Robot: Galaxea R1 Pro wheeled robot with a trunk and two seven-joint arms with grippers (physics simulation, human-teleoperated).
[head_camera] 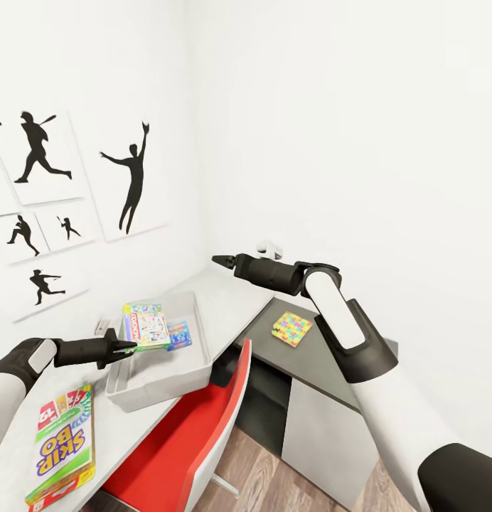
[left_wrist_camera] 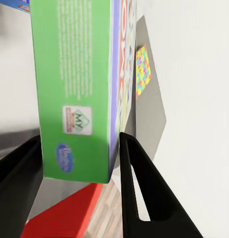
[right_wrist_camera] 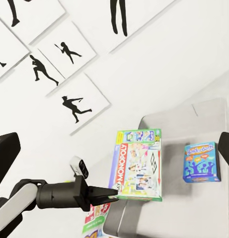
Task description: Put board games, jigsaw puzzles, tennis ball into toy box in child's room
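Left gripper [head_camera: 129,346] pinches the Monopoly box [head_camera: 147,325] by its edge, centre-left of frame, over the toy box [head_camera: 176,368]; right gripper [head_camera: 219,260] hovers mid-frame, its state I can't tell

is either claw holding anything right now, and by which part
The left claw pinches the flat white-green Monopoly box by its short bottom edge, over the pale grey plastic bin. The right claw holds nothing.
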